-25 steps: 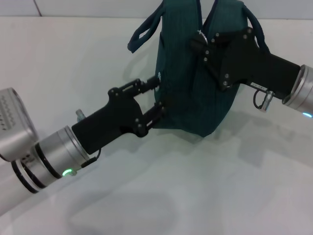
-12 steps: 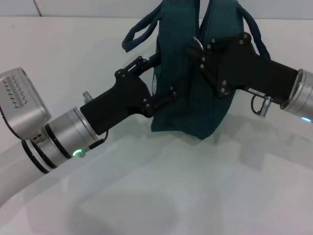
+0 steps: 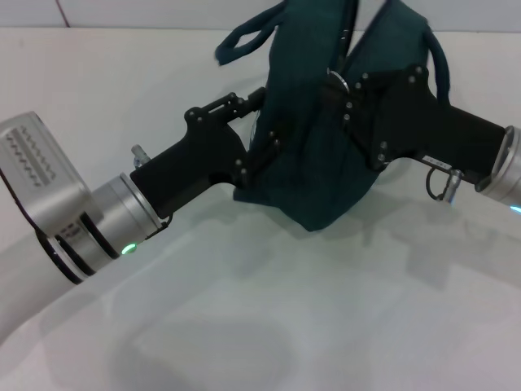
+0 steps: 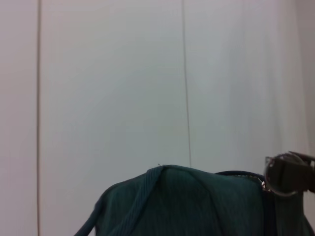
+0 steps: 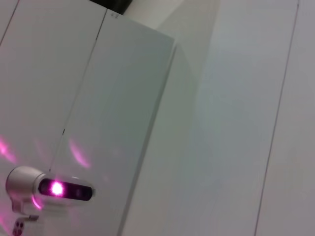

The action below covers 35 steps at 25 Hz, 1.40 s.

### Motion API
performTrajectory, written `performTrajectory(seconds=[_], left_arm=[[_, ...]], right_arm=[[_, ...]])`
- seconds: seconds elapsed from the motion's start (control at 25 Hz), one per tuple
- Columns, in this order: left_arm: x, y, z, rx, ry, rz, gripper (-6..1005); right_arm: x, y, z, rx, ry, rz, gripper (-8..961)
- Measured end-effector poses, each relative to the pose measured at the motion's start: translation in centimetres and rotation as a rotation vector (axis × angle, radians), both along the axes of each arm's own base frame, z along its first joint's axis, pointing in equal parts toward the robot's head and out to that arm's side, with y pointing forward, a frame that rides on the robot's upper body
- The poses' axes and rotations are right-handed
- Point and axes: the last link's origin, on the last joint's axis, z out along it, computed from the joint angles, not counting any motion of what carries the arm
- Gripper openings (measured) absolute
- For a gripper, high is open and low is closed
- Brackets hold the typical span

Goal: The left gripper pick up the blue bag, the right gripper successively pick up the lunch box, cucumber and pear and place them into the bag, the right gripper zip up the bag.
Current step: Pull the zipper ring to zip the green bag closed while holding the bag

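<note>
Table: you have a plain white table [image 3: 269, 326] under the blue bag [image 3: 313, 155]; the bag's lower corner hangs close to it, and you cannot tell whether it touches.

Room: behind the bag, the table's far edge meets a pale tiled wall [image 3: 122, 12]. Your left wrist view shows white wall panels [image 4: 113, 83] with thin vertical seams above the bag's top. Your right wrist view shows only white panels and a small white device [image 5: 47, 189] with a pink light; no bag there.

Bag: it is tilted, its top running out of the head view's upper edge. One strap loop [image 3: 244, 34] sticks out on the bag's left side, another strap [image 3: 440, 61] curves down its right side.

Left gripper [image 3: 264, 122]: it is against the bag's left flank. Your two fingers are still closing on the fabric, one finger [image 3: 236, 104] lying along the outside, the other tucked at the bag's edge.

Right gripper [image 3: 338, 85]: it sits at the bag's upper right, by the zipper line. A metal ring [image 3: 336, 79] shows right at its tip, and the same ring [image 4: 280, 174] appears beside the bag's top in the left wrist view. These fingers are pinched nearly shut.

Hidden: the bag's opening and contents are out of sight. Your right forearm is cut off at the head view's right edge.
</note>
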Motion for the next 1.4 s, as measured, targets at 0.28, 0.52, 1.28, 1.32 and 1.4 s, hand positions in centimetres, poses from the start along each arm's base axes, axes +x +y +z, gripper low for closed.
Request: performTrajectory(seconds=[0.28, 0.52, 1.28, 1.32, 1.4], left_arm=[[-0.5, -0.4, -0.5, 0.061, 0.088, -0.041, 347], [-0.9, -0.2, -0.7, 0.073, 0.133, -0.033, 152], [-1.1, -0.2, -0.8, 0.062, 0.165, -0.047, 72], [-1.1, -0.2, -0.9, 0.061, 0.165, -0.047, 72], [-1.2, -0.3, -0.9, 0.058, 0.165, -0.044, 72]], right_arm=[[-0.1, -0.5, 0.6, -0.132, 0.098, -0.060, 29], [0.1, -0.2, 1.3, -0.206, 0.158, -0.132, 29], [3.0, 0.1, 3.6, -0.162, 0.261, -0.290, 30], [3.1, 0.1, 3.8, -0.151, 0.264, -0.293, 30], [3.5, 0.1, 4.2, -0.121, 0.268, -0.299, 30]])
